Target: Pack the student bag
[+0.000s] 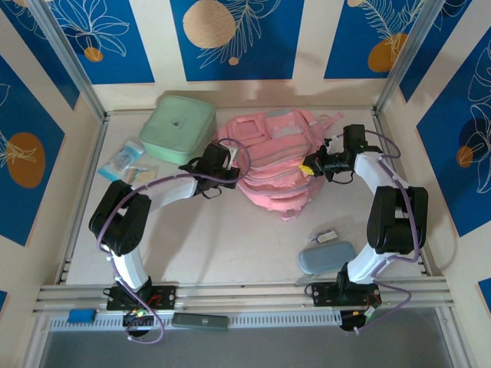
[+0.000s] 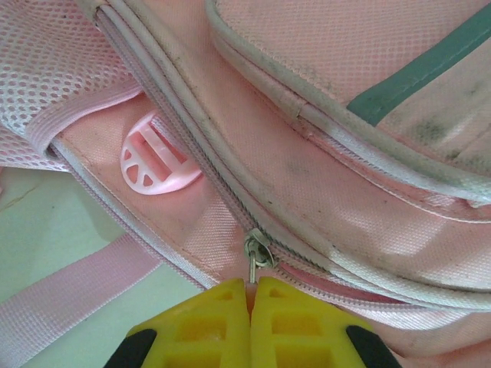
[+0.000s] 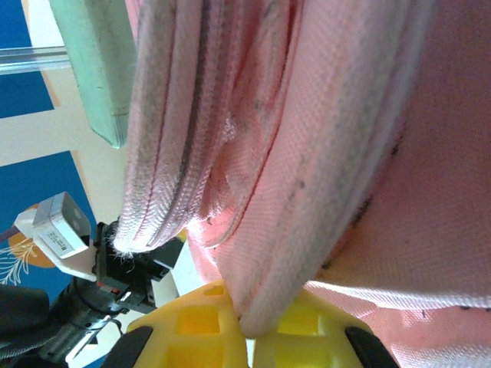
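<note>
- Currently the bag (image 1: 272, 157) lies flat on the surface (image 1: 215, 245) at centre of the top view, with a gripper at each flank.
- Left gripper (image 2: 251, 307) is clenched on the zip pull (image 2: 257, 253), bottom centre of its wrist view. The metal tab runs down between the yellow fingers (image 2: 207, 322). Judged: gripped so as to draw the slider along its track and open a pocket.
- Right gripper (image 3: 251, 322) is clenched on a rolled edge of the bag's fabric, bottom centre of its wrist view. Judged: a counter-hold that keeps the cloth taut, so the slider runs rather than dragging the whole bag.
- Zip track up-left of the pull looks shut. Packing proper not yet begun, I judge.
- Mint case (image 1: 178, 126) sits just beside the bag, upper left. Grey pouch (image 1: 326, 257) is at lower right, well apart. Both are likely waiting to go in.
</note>
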You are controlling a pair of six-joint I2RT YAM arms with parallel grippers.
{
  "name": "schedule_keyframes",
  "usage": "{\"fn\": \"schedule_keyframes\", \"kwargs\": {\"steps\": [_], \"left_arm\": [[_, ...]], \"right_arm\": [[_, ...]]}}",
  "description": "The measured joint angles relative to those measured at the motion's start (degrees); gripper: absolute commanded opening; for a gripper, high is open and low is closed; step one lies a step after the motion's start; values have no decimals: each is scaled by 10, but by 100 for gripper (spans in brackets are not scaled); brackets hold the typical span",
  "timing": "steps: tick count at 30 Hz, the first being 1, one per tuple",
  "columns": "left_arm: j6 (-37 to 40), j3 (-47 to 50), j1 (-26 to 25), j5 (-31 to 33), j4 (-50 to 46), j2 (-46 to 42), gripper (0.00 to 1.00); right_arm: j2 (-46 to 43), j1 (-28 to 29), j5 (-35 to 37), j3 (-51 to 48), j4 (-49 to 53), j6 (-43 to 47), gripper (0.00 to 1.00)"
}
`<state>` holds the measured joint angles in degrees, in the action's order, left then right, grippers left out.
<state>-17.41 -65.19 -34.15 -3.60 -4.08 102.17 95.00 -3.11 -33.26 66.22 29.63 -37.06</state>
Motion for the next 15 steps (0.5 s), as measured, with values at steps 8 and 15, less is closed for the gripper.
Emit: {"fn": "schedule_keyframes", "kwargs": {"steps": [8, 15], "left_arm": [[-7, -7, 7, -40, -33, -1, 40], [-14, 33, 7, -50, -71, -71, 53]], "right_arm": [[1, 6, 37, 8, 1, 13, 35], [-42, 14, 113, 12, 39, 23, 59]]}}
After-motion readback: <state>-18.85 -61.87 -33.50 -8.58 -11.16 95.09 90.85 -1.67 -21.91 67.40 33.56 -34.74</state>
